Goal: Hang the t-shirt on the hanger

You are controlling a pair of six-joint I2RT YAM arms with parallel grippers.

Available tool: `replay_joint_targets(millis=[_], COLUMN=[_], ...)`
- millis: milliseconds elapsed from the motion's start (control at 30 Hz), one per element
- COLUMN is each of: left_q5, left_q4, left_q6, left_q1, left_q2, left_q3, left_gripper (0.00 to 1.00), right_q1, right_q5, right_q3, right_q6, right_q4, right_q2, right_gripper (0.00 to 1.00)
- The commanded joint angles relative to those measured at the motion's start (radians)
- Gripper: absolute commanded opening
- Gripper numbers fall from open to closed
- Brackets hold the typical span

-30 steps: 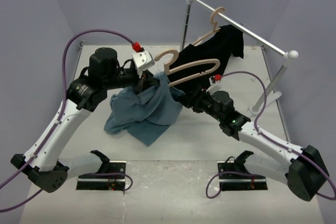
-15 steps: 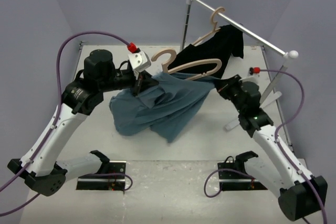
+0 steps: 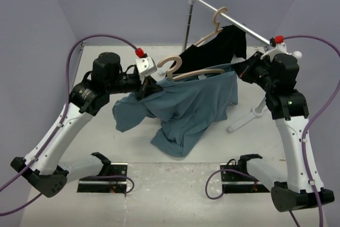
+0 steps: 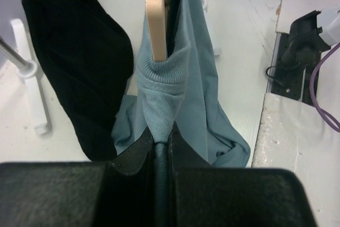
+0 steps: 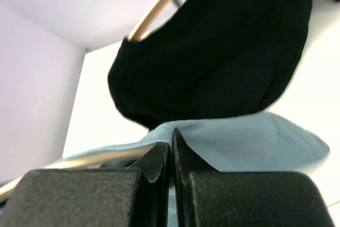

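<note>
**T-shirt stretched wide along the hanger**

The t-shirt (image 3: 186, 104) hangs in the air between the two arms. Its top edge runs along the hanger (image 3: 183, 70) and its lower folds droop toward the surface (image 3: 223, 147). A second ago it was a bunched heap low between the arms. Since then the right arm has swung up and out to the right, drawing the cloth into a broad sheet. The right claw (image 3: 240, 70), open a second ago, is now clamped shut on the shirt's right edge. The left claw (image 3: 144, 86) is unchanged, nearly closed on the left end.

The left wrist view shows what the overhead view hides: the fingers (image 4: 133, 158) pinch a ribbed fold just below the hanger's tip. The right wrist view shows the closed tips on a pale blue hem, with the black garment (image 5: 223, 51) close behind.
</note>
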Motion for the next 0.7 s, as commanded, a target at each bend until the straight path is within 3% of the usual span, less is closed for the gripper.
replay_joint_targets(millis=[0,133,300,433,567,667], left_q5=[0.014,0.011,0.207,0.255,0.274,0.269], left_q4=[0.102,0.170,0.360,0.463,0.576,0.656], left_q6=[-0.059,-0.105,-0.156,-0.195,-0.236,-0.268], left_q1=[0.000,-0.019,-0.030,-0.031,-0.031,-0.032], left_q2=[0.041,0.071,0.078,0.108,0.134,0.135], left_q3=[0.013,-0.001,-0.151,-0.234,-0.306,-0.353], left_gripper=[0.00,0.00,0.00,0.00,0.00,0.00], right_q1=[0.120,0.219,0.334,0.483,0.621,0.656], right_q5=[0.057,0.112,0.185,0.257,0.228,0.180], right_q3=[0.103,0.146,0.246,0.384,0.508,0.532], right_q6=[-0.071,-0.042,-0.032,-0.064,-0.137,-0.185], right_q4=[-0.187,-0.228,-0.252,-0.310,-0.329,-0.361], right_q2=[0.014,0.033,0.138,0.251,0.348,0.383], right_gripper=[0.00,0.00,0.00,0.00,0.01,0.04])
